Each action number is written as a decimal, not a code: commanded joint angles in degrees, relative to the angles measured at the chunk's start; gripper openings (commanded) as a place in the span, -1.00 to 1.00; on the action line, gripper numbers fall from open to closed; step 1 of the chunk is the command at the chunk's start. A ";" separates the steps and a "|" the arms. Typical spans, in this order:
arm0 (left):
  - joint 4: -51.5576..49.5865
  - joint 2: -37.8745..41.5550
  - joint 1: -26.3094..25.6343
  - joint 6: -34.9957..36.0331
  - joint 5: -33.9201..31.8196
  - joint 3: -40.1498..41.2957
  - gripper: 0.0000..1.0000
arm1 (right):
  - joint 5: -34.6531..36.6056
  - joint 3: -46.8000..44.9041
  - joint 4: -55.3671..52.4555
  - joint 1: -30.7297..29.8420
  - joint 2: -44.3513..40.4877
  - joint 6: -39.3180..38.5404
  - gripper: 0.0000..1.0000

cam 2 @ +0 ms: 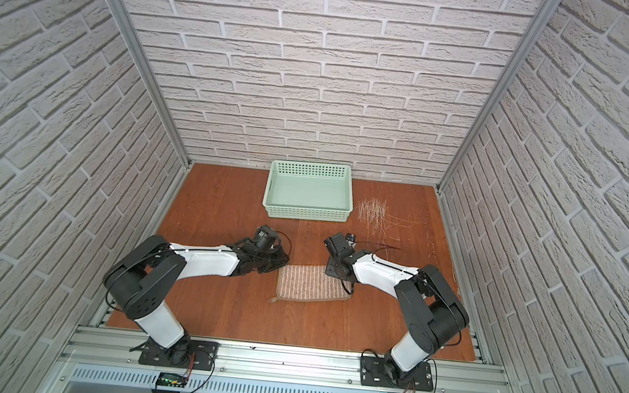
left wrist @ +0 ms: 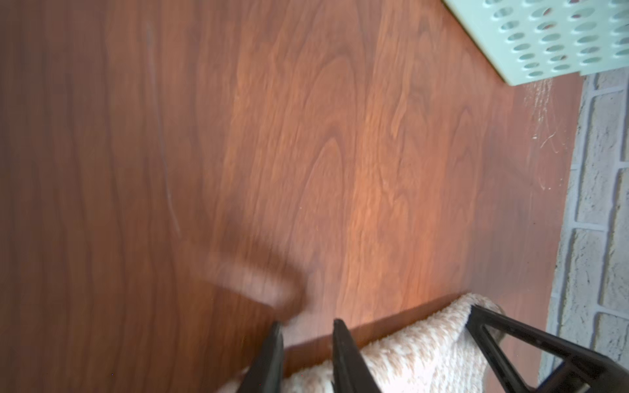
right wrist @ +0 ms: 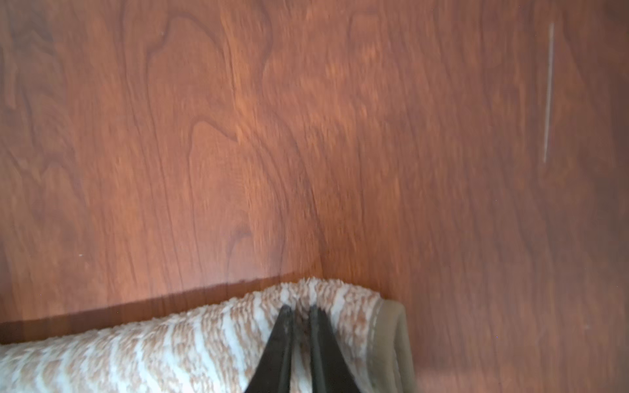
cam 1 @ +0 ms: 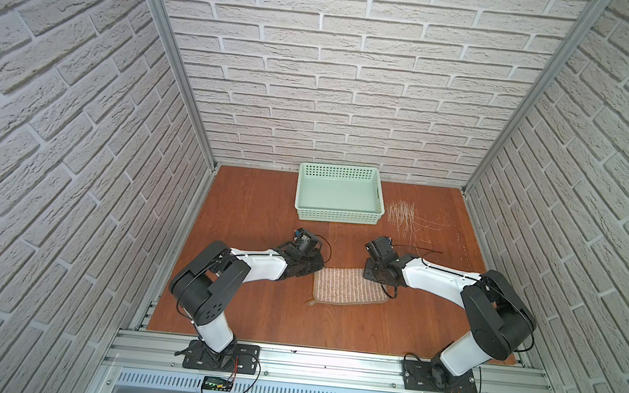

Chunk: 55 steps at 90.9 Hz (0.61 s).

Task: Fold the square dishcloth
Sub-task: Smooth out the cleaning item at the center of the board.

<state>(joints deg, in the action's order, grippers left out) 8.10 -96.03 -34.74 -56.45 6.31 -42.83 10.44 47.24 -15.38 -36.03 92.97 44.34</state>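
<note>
The square dishcloth (cam 1: 347, 288) is seen lying on the wooden tabletop (cam 1: 257, 208) between the two arms. The mint-green basket (cam 1: 336, 217) is set well apart from it, on the far side. In both top views the cloth is shown as a striped rectangle with a small loop (cam 1: 310, 303) at its near left corner. The left pincer (cam 1: 317, 266) is placed at the cloth's far left corner, the right pincer (cam 1: 371, 275) at its far right corner. In the right wrist view the right pincer (right wrist: 299, 308) is seen drawn narrow, with the rounded far edge of the cloth (right wrist: 170, 347) pinched between its jaws, just beside the hemmed side. In the left wrist view the left pincer (left wrist: 406, 316) is seen partly apart, with the cloth corner (left wrist: 408, 350) filling the gap; whether it is clamped cannot be told. Pale scratches (cam 1: 401, 213) are seen on the tabletop beside the basket
</note>
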 commanded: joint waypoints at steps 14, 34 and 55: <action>1.17 -2.06 1.18 0.83 0.87 1.51 -0.47 | -1.09 -0.02 0.66 2.68 -0.94 -2.59 -0.72; -5.32 2.83 -0.86 3.88 -2.00 -1.73 -0.47 | -2.72 0.29 -0.01 2.81 -3.34 -3.60 -0.72; -12.87 6.71 -5.74 6.03 -6.68 -7.88 -0.44 | 0.31 0.21 -2.99 2.87 -7.54 -3.73 -0.68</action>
<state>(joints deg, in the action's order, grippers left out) -1.45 -91.15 -38.76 -52.40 2.11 -48.49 8.43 47.24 -16.08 -33.41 88.58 41.45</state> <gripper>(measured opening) 0.278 0.153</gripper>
